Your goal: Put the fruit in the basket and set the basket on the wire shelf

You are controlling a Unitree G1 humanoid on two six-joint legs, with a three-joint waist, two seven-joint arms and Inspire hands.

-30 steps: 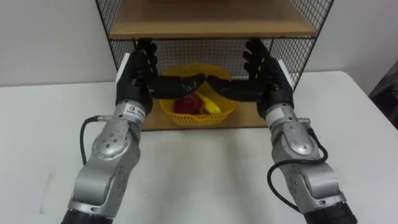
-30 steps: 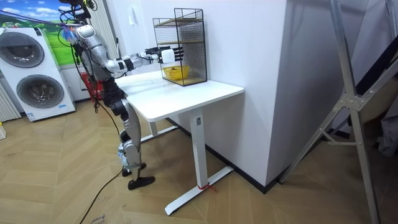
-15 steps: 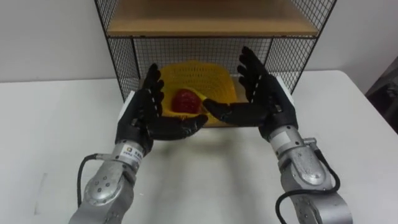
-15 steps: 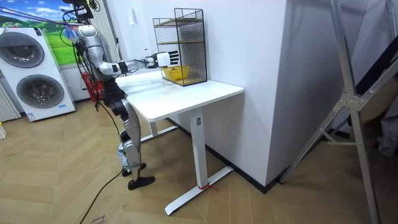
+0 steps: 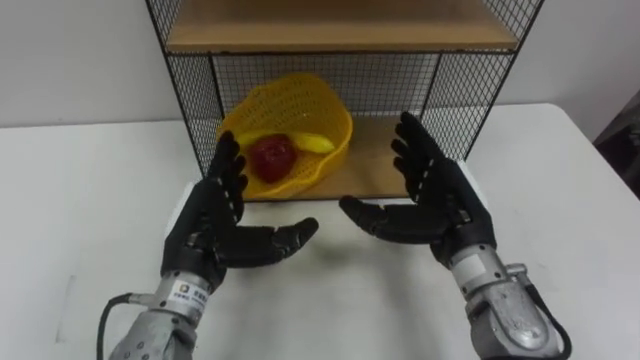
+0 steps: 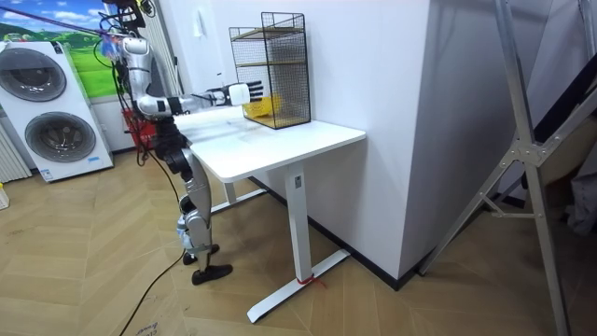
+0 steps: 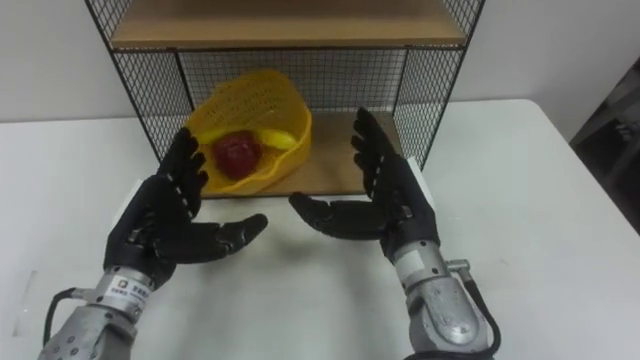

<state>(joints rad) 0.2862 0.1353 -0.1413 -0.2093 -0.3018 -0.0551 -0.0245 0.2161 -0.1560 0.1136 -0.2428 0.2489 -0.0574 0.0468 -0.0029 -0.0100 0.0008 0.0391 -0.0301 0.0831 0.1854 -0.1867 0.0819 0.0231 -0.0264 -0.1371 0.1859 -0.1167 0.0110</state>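
Note:
A yellow mesh basket (image 5: 290, 110) rests tilted on the bottom board of the black wire shelf (image 5: 190, 95), leaning against its left side. Inside it lie a red apple (image 5: 272, 157) and a yellow banana (image 5: 310, 143). My left hand (image 5: 215, 222) and right hand (image 5: 440, 200) hover open over the white table (image 5: 80, 190) just in front of the shelf, palms facing each other, holding nothing. In the room view I stand at the table's end with both arms stretched toward the wire shelf (image 6: 270, 70).
A wooden upper board (image 5: 340, 25) spans the shelf above the basket. The right half of the bottom board (image 5: 375, 160) is bare. In the room view a washing machine (image 6: 47, 107) stands behind me.
Both hands have drawn back out of the shelf toward me and let go of the basket. It now sits tilted at the shelf's left side.

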